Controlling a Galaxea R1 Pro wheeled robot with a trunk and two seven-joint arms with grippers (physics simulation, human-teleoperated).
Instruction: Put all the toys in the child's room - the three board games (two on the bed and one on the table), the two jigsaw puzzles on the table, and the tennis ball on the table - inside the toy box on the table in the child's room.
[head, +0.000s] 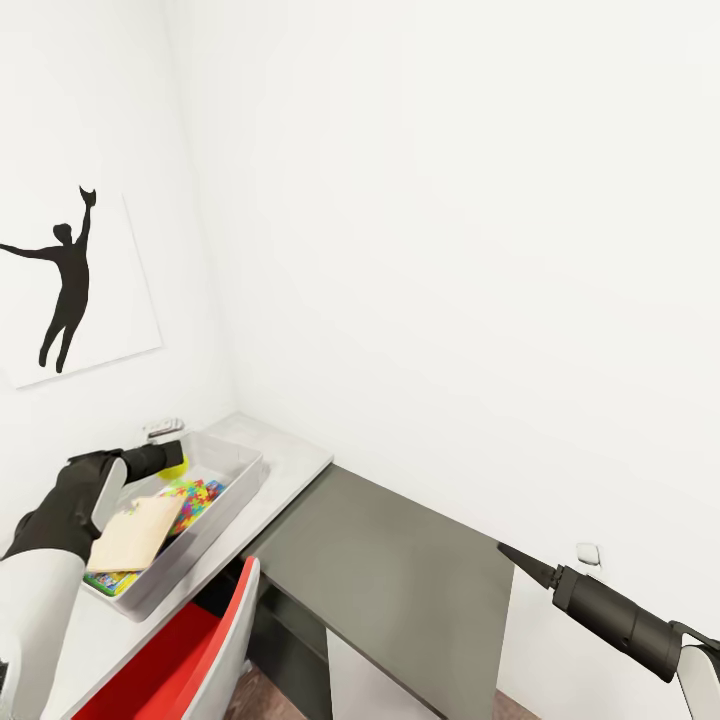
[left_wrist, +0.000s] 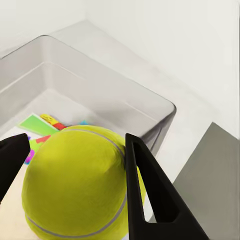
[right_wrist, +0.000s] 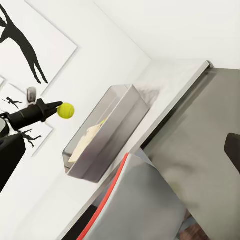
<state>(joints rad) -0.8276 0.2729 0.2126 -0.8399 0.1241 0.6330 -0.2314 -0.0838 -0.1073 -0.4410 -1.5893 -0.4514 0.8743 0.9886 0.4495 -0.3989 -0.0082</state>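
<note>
One tennis ball (left_wrist: 80, 185) pinched in left gripper (left_wrist: 75, 170); one toy box (left_wrist: 100, 95) below

Place: a child's room in a home, rendered.
Walls: plain white, meeting in a corner at upper left.
Picture (head: 70, 290): a black silhouette of a leaping figure, on the left wall.
Worktop (head: 290, 460): pale grey, along the walls, lower left.
Box (head: 235, 470): grey, holding a bright puzzle (head: 195, 495).
Chair (head: 215, 640): red and white, bottom left.
</note>
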